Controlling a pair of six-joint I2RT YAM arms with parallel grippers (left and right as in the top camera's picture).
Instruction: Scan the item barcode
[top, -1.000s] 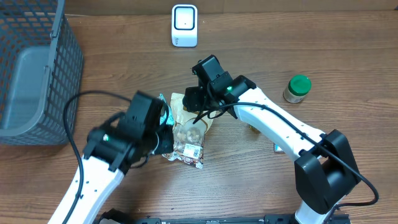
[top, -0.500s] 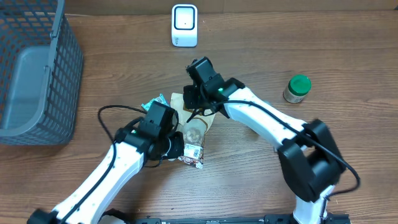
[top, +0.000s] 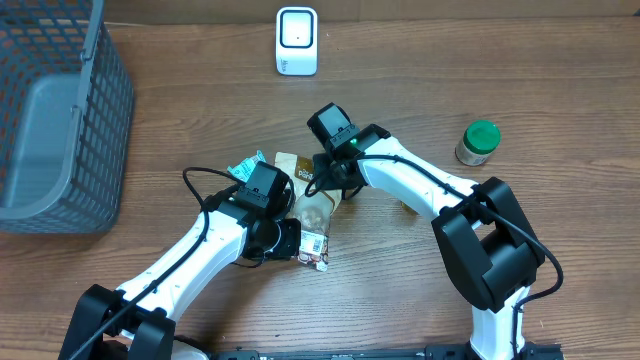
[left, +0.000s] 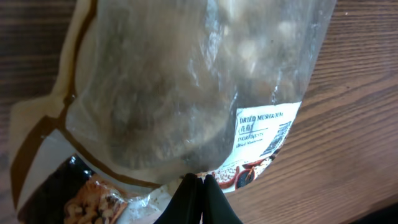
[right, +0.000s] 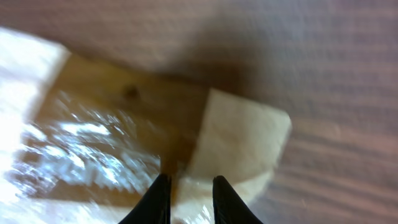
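From overhead, the mushroom pouch (top: 308, 212) lies in the middle of the table (top: 450, 60). Its long axis runs from a tan top at the far end to a labelled end at the near end, leaning slightly right. The left gripper (top: 290, 240) sits at the near end and the right gripper (top: 322, 183) at the far end, so the pouch is bracketed end to end. The scanner (top: 297, 41) stands well apart at the far edge, past the tan top, and the right arm is the nearer one to it.

In the left wrist view, the left claw is shut at the pouch's clear lower edge. The barcode label (left: 266, 132) lies just right of the claw, facing up.

The right wrist view is blurred. Its two fingers (right: 158, 199) stand a little apart, astride the pouch's tan corner. I cannot tell whether they are pressing the paper.

I'd judge the label must turn toward that far scanner.
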